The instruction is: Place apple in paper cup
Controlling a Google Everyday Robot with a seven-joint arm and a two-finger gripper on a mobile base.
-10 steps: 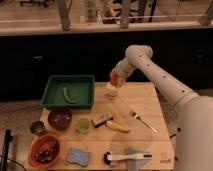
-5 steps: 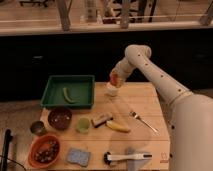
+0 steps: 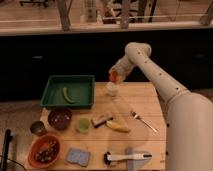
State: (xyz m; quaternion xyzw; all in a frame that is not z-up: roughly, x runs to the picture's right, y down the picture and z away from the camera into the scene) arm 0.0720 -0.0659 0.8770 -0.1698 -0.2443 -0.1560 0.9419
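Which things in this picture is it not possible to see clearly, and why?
- Gripper, above the paper cup in the camera view: its fingers blend with the apple, too blurred to judge.
- Paper cup interior: hidden by the gripper and apple.
- Contents of the orange bowl: dark pieces, too blurred to identify.
- Small dark cup: interior too dark and small.

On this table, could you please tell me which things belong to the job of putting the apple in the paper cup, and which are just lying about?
Belonging to the job:
- apple, at the gripper, just above the cup
- paper cup

Just lying about:
- green tray
- banana
- fork
- light-green cup
- dark bowl
- blue sponge
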